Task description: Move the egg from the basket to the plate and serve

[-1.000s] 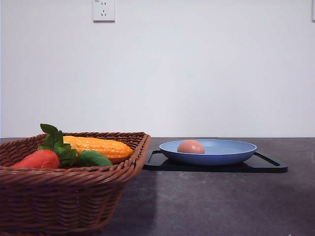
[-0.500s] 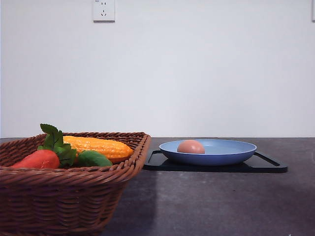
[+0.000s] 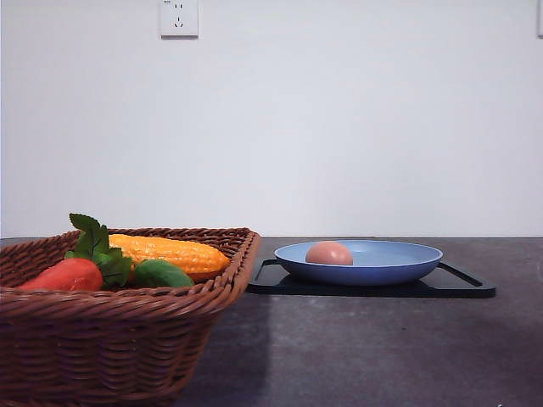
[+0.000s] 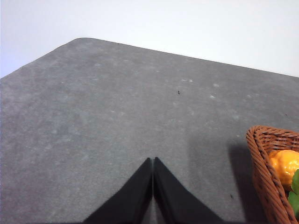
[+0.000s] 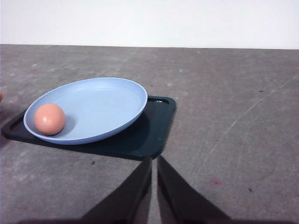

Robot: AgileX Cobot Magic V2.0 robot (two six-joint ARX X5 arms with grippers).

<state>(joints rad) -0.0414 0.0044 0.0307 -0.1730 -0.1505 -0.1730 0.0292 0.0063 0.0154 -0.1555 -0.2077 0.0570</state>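
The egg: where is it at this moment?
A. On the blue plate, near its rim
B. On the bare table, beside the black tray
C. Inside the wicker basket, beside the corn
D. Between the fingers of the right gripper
A. The egg lies on the blue plate, close to its rim, and the plate stands on the black tray.

Woven wicker basket (image 3: 119, 339), smooth matte egg (image 3: 329, 253), smooth plate (image 5: 107, 105), rough table (image 5: 224, 93).

- Wall (image 3: 339, 127): plain white, matte, evenly lit, filling the upper half of the front frame.
- Socket (image 3: 179, 17): white, at top edge, left of centre.
- Table (image 3: 382, 348): dark grey, speckled surface, lower frame.
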